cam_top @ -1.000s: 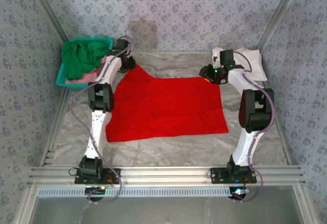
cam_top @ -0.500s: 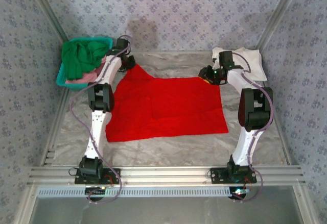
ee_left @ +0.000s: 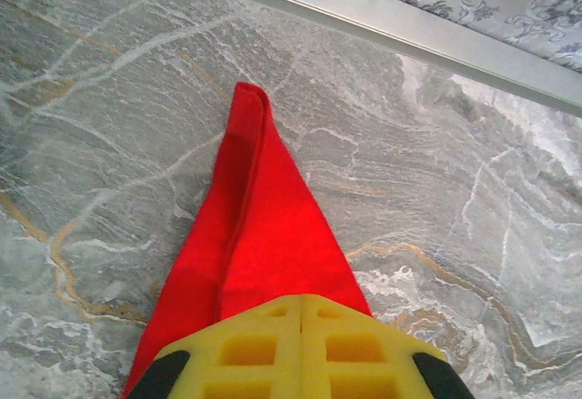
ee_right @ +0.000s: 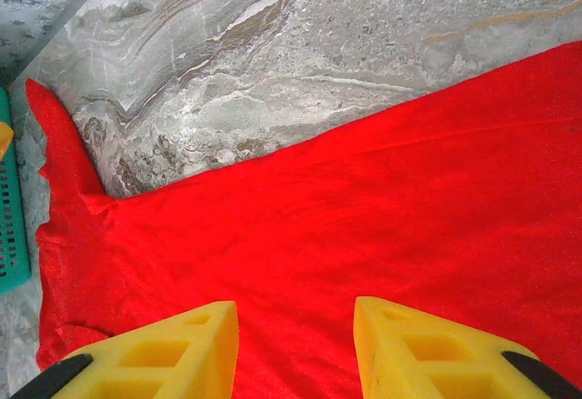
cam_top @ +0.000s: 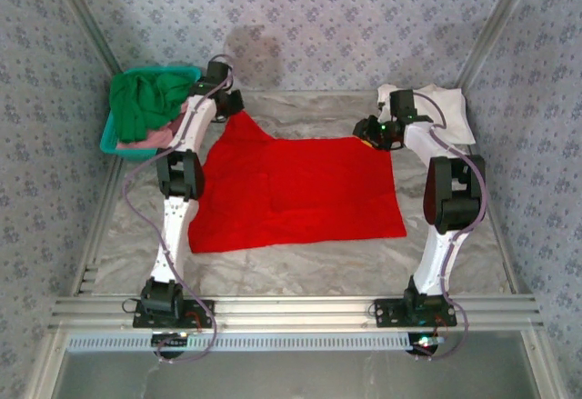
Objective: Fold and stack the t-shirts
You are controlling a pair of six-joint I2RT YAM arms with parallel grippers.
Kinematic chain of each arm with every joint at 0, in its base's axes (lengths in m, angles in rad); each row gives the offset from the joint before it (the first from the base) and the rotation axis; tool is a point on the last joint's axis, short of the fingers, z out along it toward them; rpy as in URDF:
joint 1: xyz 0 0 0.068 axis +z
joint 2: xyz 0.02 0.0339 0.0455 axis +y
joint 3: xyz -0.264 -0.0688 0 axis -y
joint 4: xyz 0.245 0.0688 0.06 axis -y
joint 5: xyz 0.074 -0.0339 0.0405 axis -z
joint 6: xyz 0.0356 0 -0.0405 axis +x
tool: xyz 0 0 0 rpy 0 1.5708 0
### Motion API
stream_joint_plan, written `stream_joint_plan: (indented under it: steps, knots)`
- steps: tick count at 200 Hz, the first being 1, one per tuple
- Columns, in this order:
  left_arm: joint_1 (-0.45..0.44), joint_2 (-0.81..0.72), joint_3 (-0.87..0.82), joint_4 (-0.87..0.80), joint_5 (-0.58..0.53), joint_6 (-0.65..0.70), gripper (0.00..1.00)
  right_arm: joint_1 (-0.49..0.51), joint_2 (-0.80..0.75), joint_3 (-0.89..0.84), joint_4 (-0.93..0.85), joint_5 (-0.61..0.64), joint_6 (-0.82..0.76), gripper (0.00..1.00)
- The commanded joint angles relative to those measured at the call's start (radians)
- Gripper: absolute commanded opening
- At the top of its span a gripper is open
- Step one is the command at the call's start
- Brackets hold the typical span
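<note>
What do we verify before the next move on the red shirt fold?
1. Far left corner of red t-shirt pinched by left gripper: cannot tell, shut above it.
2. Far right corner held by right gripper: not ok, jaws open above the cloth.
3. Number of cloth layers, if any, in the left pinch: cannot tell.
4. Rest of the shirt spread flat: ok.
5. Other shirts off the fold area: ok, white t-shirt at far right, green t-shirt in basket.

One shirt [cam_top: 300, 194] is lying spread across the middle of the table [cam_top: 300, 267]. The basket [cam_top: 109, 140] is sitting far left with more shirts [cam_top: 141, 104] piled in it, and another shirt [cam_top: 455, 113] is lying in the far right corner. The left gripper [ee_left: 302, 313] is shut above the spread shirt's far left corner, and the right gripper [ee_right: 296, 326] is hanging over its far right one.
</note>
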Motion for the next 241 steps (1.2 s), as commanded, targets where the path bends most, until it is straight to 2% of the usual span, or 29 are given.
stream_joint_plan:
  steps: [1, 22, 30, 47, 65, 86, 202, 221, 232, 241]
  knots:
    - [-0.003, -0.032, 0.039, 0.004, 0.037, -0.007, 0.0, -0.005, 0.023, 0.029, -0.008, -0.016, 0.017, 0.41]
    - [0.0, -0.034, 0.039, 0.001, 0.033, -0.014, 0.0, -0.009, 0.027, 0.029, -0.006, -0.018, 0.02, 0.41]
    - [0.003, -0.032, 0.039, -0.009, 0.025, -0.019, 0.11, -0.01, 0.029, 0.03, -0.006, -0.019, 0.024, 0.41]
    - [0.01, -0.03, 0.035, -0.025, 0.013, -0.017, 0.12, -0.011, 0.029, 0.027, -0.003, -0.022, 0.026, 0.41]
    - [0.01, -0.023, 0.035, -0.034, -0.012, -0.009, 0.32, -0.011, 0.031, 0.028, 0.001, -0.028, 0.027, 0.41]
    - [0.011, -0.013, 0.035, -0.039, -0.019, -0.006, 0.39, -0.011, 0.033, 0.029, 0.004, -0.036, 0.031, 0.41]
    - [0.003, 0.047, 0.034, -0.01, 0.035, -0.009, 0.41, -0.011, 0.041, 0.032, 0.01, -0.042, 0.033, 0.41]
    - [0.003, 0.056, 0.033, -0.012, 0.037, -0.011, 0.38, -0.011, 0.041, 0.031, 0.01, -0.042, 0.034, 0.41]
    - [0.003, 0.056, 0.033, -0.014, 0.037, -0.011, 0.3, -0.011, 0.04, 0.031, 0.007, -0.042, 0.031, 0.41]
    - [0.002, 0.055, 0.033, -0.013, 0.036, -0.01, 0.27, -0.01, 0.04, 0.031, 0.007, -0.042, 0.03, 0.41]
